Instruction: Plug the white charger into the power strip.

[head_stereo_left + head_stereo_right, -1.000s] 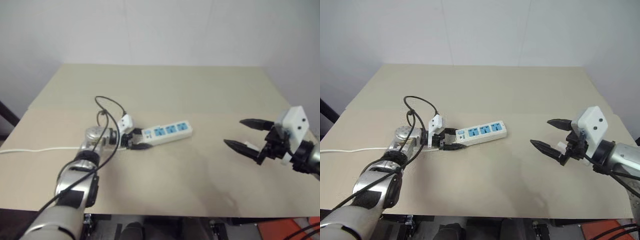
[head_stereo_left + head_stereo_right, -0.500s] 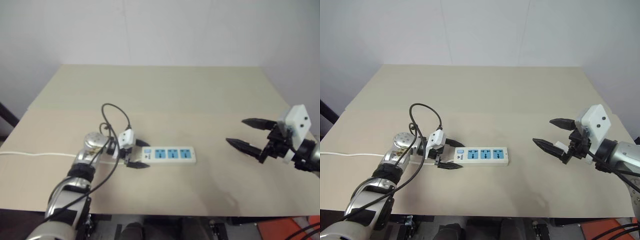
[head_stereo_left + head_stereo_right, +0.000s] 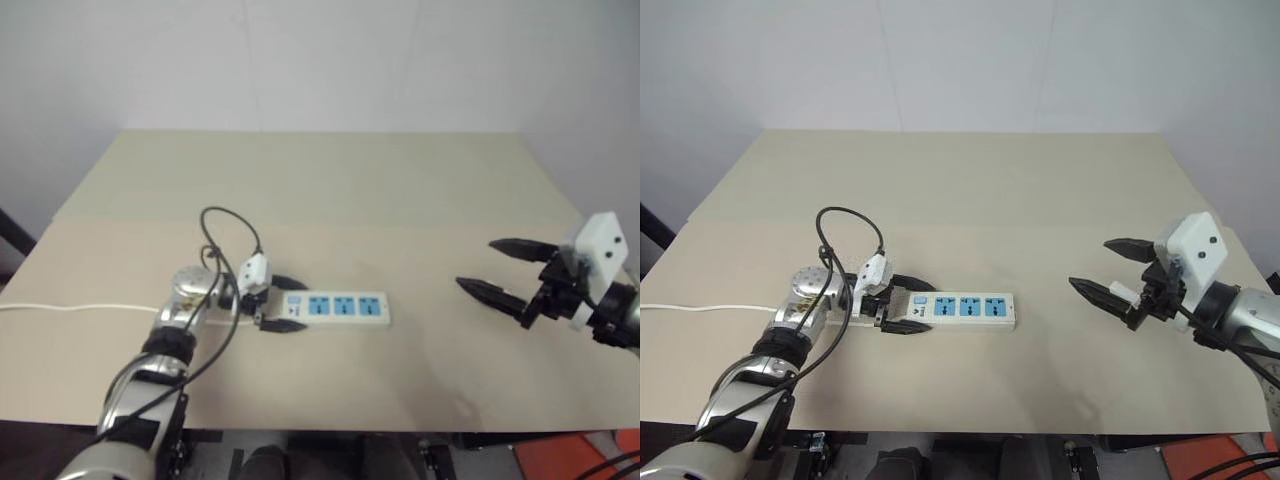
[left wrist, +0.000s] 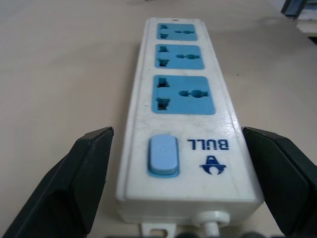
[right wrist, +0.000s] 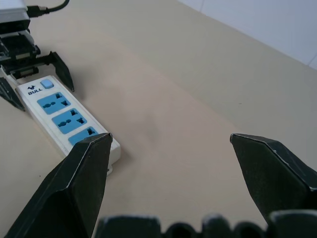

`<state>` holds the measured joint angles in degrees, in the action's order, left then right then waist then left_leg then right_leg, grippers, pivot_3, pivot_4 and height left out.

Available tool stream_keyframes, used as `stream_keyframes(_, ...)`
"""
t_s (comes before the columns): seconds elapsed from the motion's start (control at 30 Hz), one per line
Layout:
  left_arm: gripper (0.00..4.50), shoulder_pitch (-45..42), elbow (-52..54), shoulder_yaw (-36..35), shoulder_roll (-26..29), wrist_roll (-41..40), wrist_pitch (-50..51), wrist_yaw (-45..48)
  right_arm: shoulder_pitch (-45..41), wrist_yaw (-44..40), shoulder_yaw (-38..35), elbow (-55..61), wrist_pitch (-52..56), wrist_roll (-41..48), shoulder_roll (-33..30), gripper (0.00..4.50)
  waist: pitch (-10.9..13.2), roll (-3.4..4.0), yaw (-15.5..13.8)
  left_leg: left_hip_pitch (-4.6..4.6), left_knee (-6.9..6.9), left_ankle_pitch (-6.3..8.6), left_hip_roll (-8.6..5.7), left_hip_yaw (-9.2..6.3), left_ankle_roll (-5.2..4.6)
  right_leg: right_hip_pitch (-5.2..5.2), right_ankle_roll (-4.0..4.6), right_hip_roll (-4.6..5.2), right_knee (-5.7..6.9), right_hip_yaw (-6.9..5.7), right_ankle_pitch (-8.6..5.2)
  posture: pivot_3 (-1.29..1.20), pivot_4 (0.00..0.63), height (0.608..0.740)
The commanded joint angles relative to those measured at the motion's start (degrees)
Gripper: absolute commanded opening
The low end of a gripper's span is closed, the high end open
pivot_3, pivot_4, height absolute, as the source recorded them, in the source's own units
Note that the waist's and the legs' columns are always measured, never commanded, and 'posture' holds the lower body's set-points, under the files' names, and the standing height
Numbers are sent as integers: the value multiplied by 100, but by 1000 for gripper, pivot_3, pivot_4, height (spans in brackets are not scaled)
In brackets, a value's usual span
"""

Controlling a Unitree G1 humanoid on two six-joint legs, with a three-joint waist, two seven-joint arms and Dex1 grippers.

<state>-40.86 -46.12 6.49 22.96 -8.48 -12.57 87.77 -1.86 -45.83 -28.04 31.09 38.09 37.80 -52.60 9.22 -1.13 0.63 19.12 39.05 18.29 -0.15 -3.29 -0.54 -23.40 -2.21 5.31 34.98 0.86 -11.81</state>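
On the beige tabletop (image 3: 1040, 190) the strip (image 3: 965, 309) lies flat; the open left gripper (image 3: 902, 305) straddles its switch end without touching. The right gripper (image 3: 1110, 270) hangs open, well apart.

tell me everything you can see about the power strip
The power strip is a long white plastic bar lying flat on the tan table, its length running left to right across the head views. It has three blue sockets in a row, all empty, a pale blue switch and a blue BULL logo at its left end, where a white cord leaves it. The left hand sits open around that end, its black fingers apart from the sides.
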Motion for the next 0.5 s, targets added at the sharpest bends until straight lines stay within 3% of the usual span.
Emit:
stream_keyframes(0.03,4472,-76,-115,-6,-85,-100,-234,183,-71,21,-299,171,76,201,-105,4500,0,0,1,0,0,0,0,0,0,0,0,0,0,0,0,0,150,740)
stream_keyframes(0.5,4472,11,-708,-107,-280,-42,-818,69,-128,-26,-445,165,221,360,-280,4500,-17,27,-12,0,-1,1,0,2,-1,26,0,0,-6,4,-1,0,150,740)
